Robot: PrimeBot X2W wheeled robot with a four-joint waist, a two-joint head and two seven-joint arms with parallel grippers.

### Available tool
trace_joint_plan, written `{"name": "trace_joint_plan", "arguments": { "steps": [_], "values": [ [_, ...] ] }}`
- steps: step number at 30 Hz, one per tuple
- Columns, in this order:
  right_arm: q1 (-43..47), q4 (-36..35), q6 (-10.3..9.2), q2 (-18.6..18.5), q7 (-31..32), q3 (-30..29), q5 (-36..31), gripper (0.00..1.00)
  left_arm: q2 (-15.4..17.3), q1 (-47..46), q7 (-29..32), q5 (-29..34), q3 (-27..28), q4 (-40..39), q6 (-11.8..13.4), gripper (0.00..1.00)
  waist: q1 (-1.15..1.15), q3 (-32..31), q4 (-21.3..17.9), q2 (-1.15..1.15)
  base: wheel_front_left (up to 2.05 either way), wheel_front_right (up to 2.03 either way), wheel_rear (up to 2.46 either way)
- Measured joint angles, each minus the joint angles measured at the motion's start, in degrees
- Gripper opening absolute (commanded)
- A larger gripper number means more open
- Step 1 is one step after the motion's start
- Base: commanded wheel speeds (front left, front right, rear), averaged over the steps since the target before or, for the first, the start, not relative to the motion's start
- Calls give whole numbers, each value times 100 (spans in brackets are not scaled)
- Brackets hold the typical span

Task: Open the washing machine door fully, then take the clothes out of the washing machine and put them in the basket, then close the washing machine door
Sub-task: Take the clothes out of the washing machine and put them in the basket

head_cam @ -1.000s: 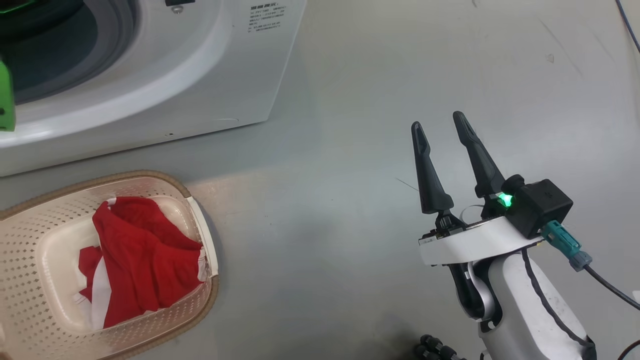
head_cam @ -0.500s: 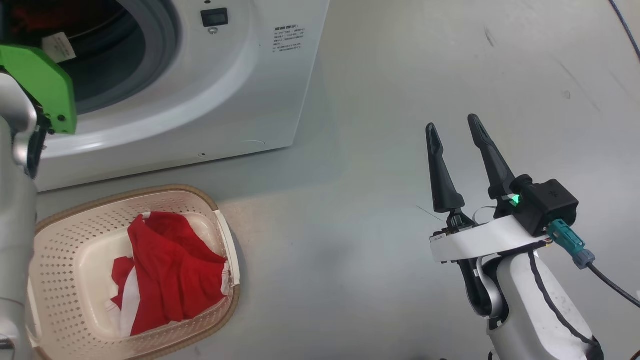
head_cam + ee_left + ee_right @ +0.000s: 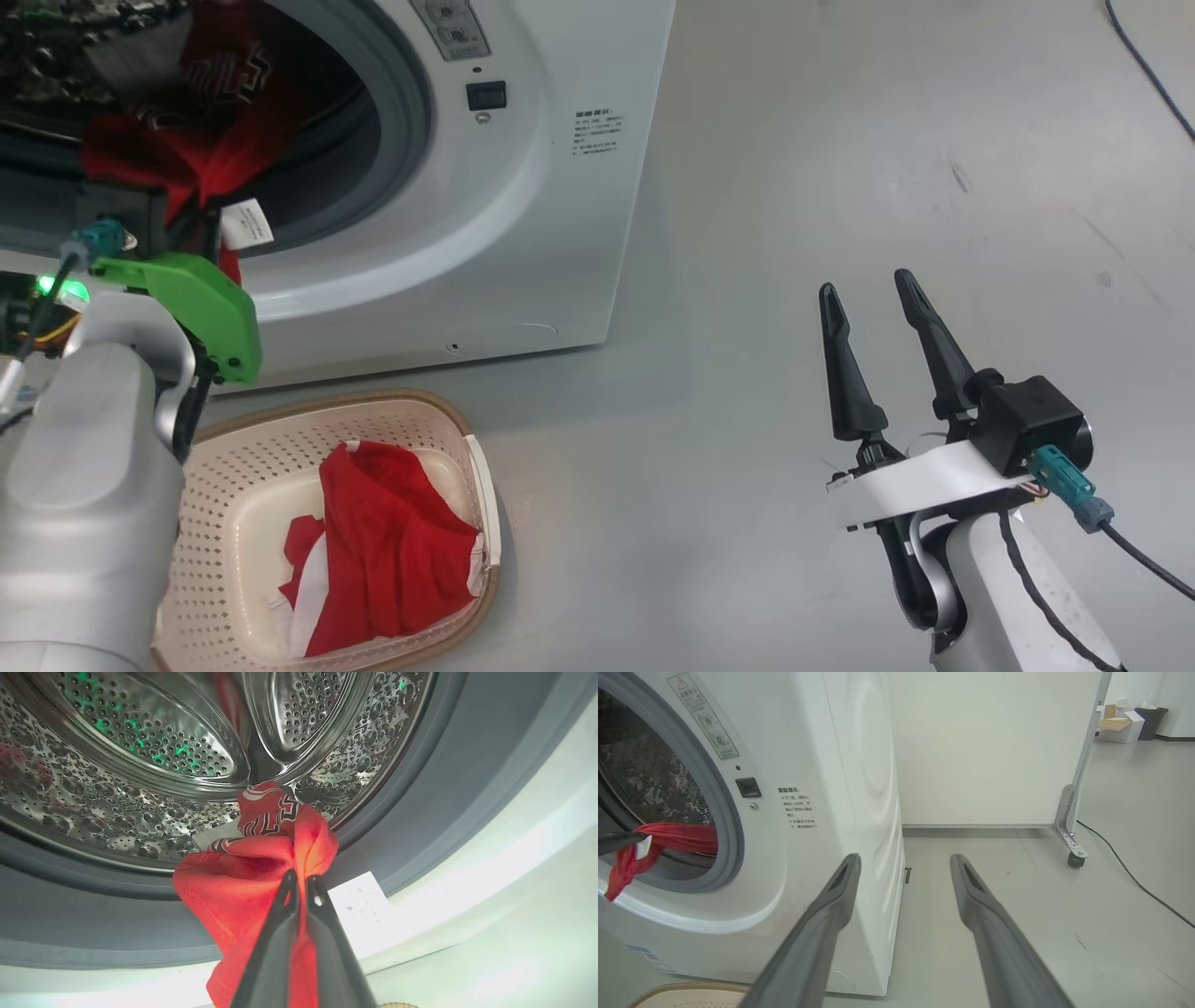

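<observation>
Clothes (image 3: 392,551) unloading: our left pincer (image 3: 301,879) grips a red garment (image 3: 233,882) at the drum mouth (image 3: 420,788); next we carry it to the basket (image 3: 373,399). Right pincer (image 3: 865,285) gapes empty.

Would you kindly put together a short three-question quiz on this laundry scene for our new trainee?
1. True or false: the right gripper is shut on a garment.
2. What is the left gripper shut on? A) a white towel; B) red clothing at the mouth of the washing machine; C) a blue sock.
3. Fill in: the other red garment lies in the ____.
Key: 1 false, its jaws stand open and empty; 2 B; 3 basket.
</observation>
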Motion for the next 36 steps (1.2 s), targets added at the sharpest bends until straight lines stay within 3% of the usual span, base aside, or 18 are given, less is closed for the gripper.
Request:
{"name": "trace_joint_plan", "arguments": {
  "steps": [17,36],
  "values": [
    [534,91,105,-10,0,-73,-19,100,-220,854,-1109,-175,-129,-458,-98,0,0,-900,579,0,0,0,0],
    [754,36,151,-5,0,-191,-43,100,-240,1182,-1221,-328,127,-2007,-100,0,0,-1207,813,0,0,0,0]
  ]
}}
